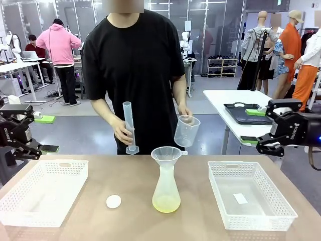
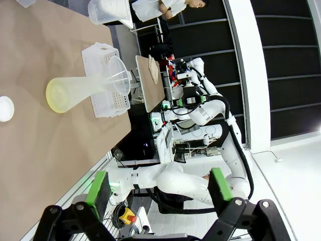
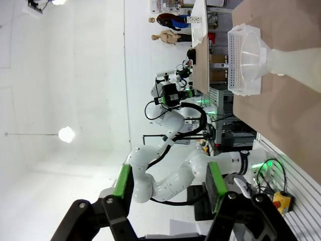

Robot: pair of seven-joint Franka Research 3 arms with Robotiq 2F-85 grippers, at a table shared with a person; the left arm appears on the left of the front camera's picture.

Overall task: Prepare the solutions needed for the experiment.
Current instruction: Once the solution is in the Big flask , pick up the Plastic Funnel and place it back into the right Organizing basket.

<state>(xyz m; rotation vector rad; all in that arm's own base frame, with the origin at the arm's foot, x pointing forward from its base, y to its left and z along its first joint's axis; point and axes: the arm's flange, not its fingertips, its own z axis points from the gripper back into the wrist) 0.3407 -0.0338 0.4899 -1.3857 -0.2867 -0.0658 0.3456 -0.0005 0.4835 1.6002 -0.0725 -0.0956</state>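
The left gripper (image 1: 47,134) hangs off the table's left edge with its jaws spread wide and nothing between them, as its wrist view (image 2: 159,186) confirms. The right gripper (image 1: 255,125) sits off the right edge, its jaws also apart and empty (image 3: 168,182). At the far side a person stands with one hand (image 1: 122,131), on the scene's left, wrapped around an upright graduated cylinder (image 1: 129,125), and the other hand (image 1: 184,111) grasping a clear beaker (image 1: 187,130) tilted just above and to the right of a funnel (image 1: 166,155). The funnel sits in the neck of a translucent conical flask (image 1: 166,186) at the middle of the table (image 1: 100,223). The solutions (image 1: 166,203) lie as a shallow pale yellow layer at the flask's bottom. A white basket (image 1: 65,161) lies to the left, another basket (image 1: 235,163) to the right holding a white slip (image 1: 240,198). A small white disc (image 1: 114,201) lies near the flask on its left.
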